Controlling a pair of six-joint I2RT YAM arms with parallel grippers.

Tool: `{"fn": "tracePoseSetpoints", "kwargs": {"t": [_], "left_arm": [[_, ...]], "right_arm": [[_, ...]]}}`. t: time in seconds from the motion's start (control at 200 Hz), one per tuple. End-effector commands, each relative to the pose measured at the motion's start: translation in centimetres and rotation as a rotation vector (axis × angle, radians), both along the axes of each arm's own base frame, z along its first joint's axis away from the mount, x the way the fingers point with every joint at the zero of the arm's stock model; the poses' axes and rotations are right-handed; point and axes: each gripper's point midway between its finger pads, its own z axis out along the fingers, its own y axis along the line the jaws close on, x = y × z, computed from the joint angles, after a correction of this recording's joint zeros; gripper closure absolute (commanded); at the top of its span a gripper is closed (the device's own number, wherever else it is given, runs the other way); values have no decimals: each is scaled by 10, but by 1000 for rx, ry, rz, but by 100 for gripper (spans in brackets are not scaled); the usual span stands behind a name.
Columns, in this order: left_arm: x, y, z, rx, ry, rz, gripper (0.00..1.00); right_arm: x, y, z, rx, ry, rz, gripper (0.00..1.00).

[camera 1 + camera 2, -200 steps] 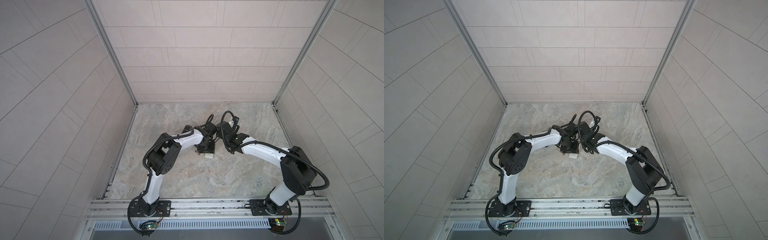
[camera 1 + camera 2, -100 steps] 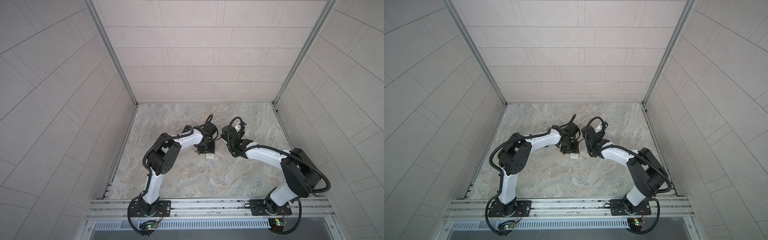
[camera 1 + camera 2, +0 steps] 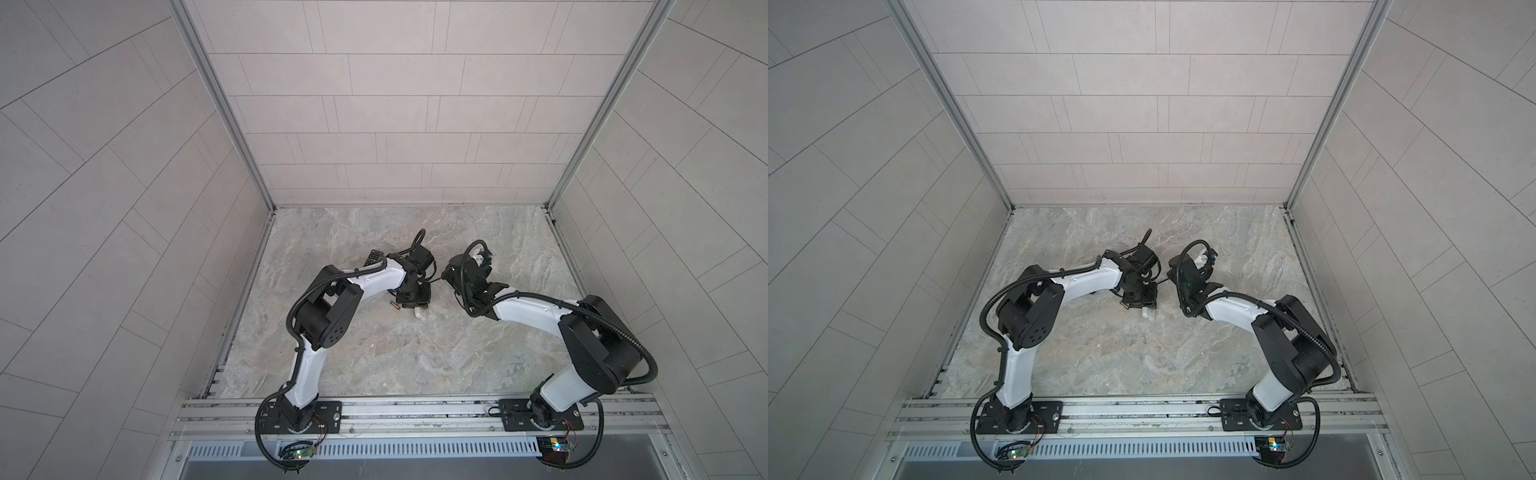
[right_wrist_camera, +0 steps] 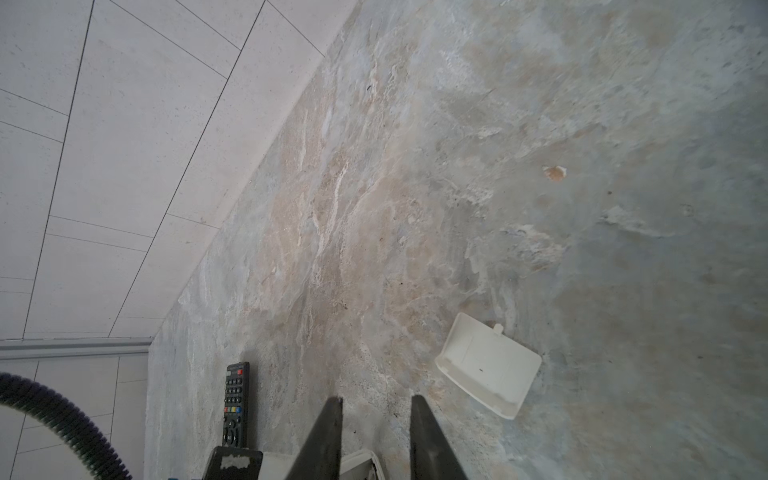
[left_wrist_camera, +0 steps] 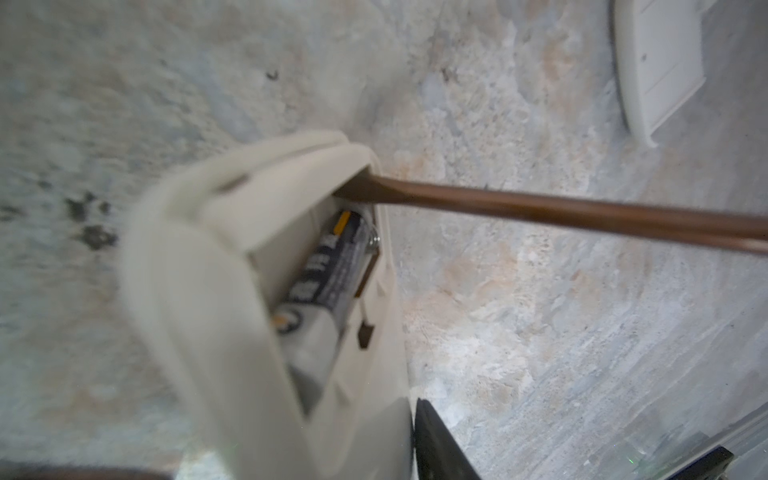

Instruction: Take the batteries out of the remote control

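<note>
- Lying in the open compartment of the white remote control point(image 5: 199, 270), a battery point(image 5: 332, 266) is being shown in the left wrist view. It is black with a gold mark, and its metal end is facing the compartment's end wall.
- A second battery point(image 3: 395, 306) is being seen loose on the table point(image 3: 415, 365), near the table's middle and just beside the left gripper.
- The white remote control is being gripped by the left gripper point(image 3: 412, 296), which is narrowed onto its body. One black finger point(image 5: 436, 440) is being seen against its side, and its white end is being shown under the gripper in both top views.
- A brown screwdriver shaft point(image 5: 540, 210) is being seen with its flat tip at the compartment's end wall, just above the battery. Whether it is touching cannot be told.
- The right gripper point(image 4: 376, 398) is being shown with its fingers point(image 4: 320, 440) a narrow gap apart and bare table between the tips. Whether anything is being held lower down cannot be told.
- A white cover point(image 4: 488, 370) is being seen lying flat near those fingers.
- A black remote point(image 4: 237, 399) is being seen left of the table's middle, toward the far edge.
</note>
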Motion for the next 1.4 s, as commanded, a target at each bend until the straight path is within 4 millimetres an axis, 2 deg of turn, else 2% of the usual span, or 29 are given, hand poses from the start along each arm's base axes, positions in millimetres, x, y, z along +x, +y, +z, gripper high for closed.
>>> {"fn": "tracePoseSetpoints", "kwargs": {"t": [0.0, 0.235, 0.38, 0.515, 0.751, 0.956, 1.291, 1.396], "left_arm": [[-15, 18, -26, 64, 68, 10, 61], [-15, 12, -15, -21, 66, -42, 62], [-16, 9, -6, -71, 71, -91, 65], [-16, 13, -6, -65, 86, -100, 69], [-15, 11, -6, -100, 113, -96, 78], [-10, 4, 4, -179, 119, -92, 83], [-17, -8, 15, -282, 139, -173, 87], [-20, -9, 15, -288, 148, -194, 87]], "right_arm": [[-25, -10, -22, -78, 123, 42, 100], [-23, -18, -6, -112, 103, 50, 100], [-22, -19, 11, -151, 58, 85, 100], [-20, -20, 20, -198, 40, 116, 100], [-15, -12, 22, -193, 11, 149, 100], [-15, -12, 28, -201, -15, 159, 100], [-9, 7, 71, -205, -179, 264, 100], [-9, 15, 77, -200, -205, 295, 100]]}}
